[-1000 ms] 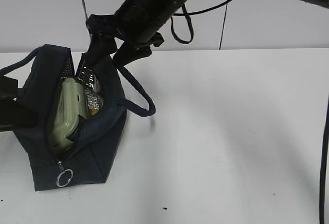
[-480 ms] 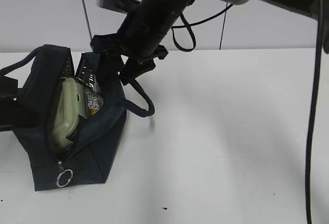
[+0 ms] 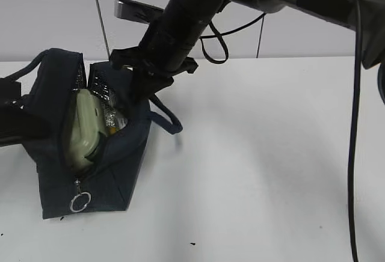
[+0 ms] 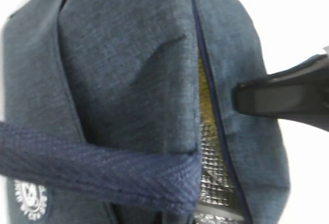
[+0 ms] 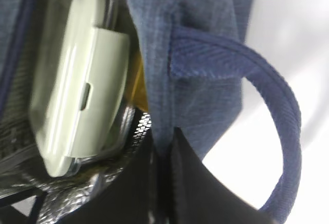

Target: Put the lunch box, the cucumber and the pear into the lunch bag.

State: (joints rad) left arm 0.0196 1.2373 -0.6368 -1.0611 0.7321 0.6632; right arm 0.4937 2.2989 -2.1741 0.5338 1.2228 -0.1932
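The navy lunch bag stands open at the left. The lunch box, with its sage-green lid, stands on edge inside it and also shows in the right wrist view. A sliver of yellow-orange pear shows beside the box. The cucumber is hidden. My right gripper reaches across and is shut on the bag's right wall, one finger inside and one outside. My left gripper presses against the bag's left side; its jaws are hidden behind a handle strap.
The bag's zipper ring pull hangs at its near end. Its right handle loops out over the white table. Black cables hang from the right arm at the back.
My right gripper has come down from above the bag and closed on its right wall. The bag has shifted and its mouth has narrowed a little.
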